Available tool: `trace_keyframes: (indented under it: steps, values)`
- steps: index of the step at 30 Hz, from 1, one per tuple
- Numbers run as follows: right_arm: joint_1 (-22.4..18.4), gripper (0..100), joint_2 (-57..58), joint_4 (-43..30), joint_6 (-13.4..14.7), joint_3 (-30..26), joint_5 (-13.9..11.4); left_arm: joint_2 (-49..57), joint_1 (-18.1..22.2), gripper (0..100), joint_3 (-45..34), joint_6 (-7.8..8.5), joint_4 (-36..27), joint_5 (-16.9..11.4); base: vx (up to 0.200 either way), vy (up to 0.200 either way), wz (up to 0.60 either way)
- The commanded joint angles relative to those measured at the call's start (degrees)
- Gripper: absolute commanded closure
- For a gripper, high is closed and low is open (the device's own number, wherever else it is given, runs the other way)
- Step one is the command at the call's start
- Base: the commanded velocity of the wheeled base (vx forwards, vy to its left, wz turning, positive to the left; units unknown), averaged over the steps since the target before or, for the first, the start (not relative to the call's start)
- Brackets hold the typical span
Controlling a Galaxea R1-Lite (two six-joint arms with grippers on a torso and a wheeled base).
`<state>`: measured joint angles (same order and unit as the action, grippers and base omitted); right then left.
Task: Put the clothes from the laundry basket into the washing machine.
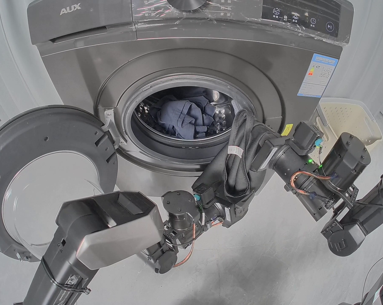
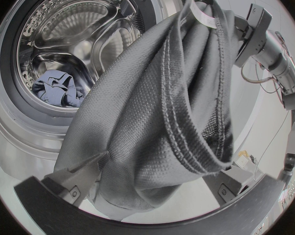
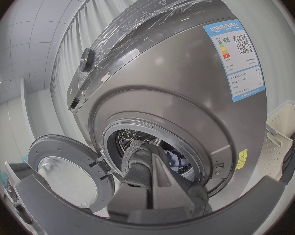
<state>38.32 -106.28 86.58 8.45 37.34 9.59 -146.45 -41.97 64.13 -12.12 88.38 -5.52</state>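
While the black garment point(image 1: 236, 166) hangs just before the washing machine point(image 1: 85, 64), low at its round opening, the right gripper point(image 3: 152, 186) is clamped on its upper fold. The left gripper point(image 2: 154, 180) has its fingers wide apart, with the cloth's bulk between them. Blue clothes point(image 1: 183, 115) lie in the drum. The door point(image 1: 51, 170) stands open on the left, and the laundry basket point(image 1: 348, 115) stands beside the machine on the right.

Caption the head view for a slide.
Right gripper holds a dark garment before the open washing machine, left gripper at its lower end; blue clothes lie in the drum.
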Motion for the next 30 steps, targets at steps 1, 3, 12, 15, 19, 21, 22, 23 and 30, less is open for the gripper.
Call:
trace_keyframes:
  steps: [1, 3, 12, 15, 19, 21, 22, 23, 30]
  values:
    - [0.3, 100, -0.2, 0.1, 0.0, -0.2, 0.0, -2.3, 0.0, 0, 2.6, -0.10, 0.0, 0.6, 0.000, 0.000, 0.00]
    - [0.3, 100, -0.2, 0.1, 0.1, -0.1, 0.1, -2.4, -0.1, 0, 2.7, -0.10, 0.0, 0.6, 0.000, 0.000, 0.00]
    - [0.2, 100, -0.3, 0.1, 0.1, -0.3, 0.1, -1.6, 0.0, 100, 1.1, -0.10, 0.2, 1.0, 0.000, 0.000, 0.00]
    - [-0.2, 100, -0.4, 0.1, 0.1, -0.2, 0.0, 1.4, 0.3, 100, -2.4, 0.08, 0.3, 1.0, 0.000, 0.000, 0.00]
    - [-0.3, 100, -0.4, 0.1, 0.1, -0.3, 0.1, 4.4, 0.6, 100, -6.8, 0.43, 0.4, 0.9, 0.000, 0.000, 0.00]
    - [-0.4, 100, -0.4, 0.1, 0.1, -0.3, 0.1, 5.4, 0.8, 100, -8.0, 0.43, 0.4, 0.9, 0.000, 0.000, 0.00]
    - [-0.5, 100, -0.4, 0.0, 0.1, -0.4, 0.1, 7.4, 1.1, 100, -10.3, 0.43, 0.4, 0.8, 0.000, 0.000, 0.00]
    - [-0.6, 100, -0.3, 0.0, 0.1, -0.5, 0.1, 8.8, 1.5, 100, -12.0, 0.52, 0.4, 0.6, 0.000, 0.000, 0.00]
    - [-2.0, 100, -0.2, 0.0, 0.1, -1.7, -0.7, 22.6, 3.5, 100, -30.1, 1.66, 0.3, 0.4, 0.000, 0.000, 0.00]
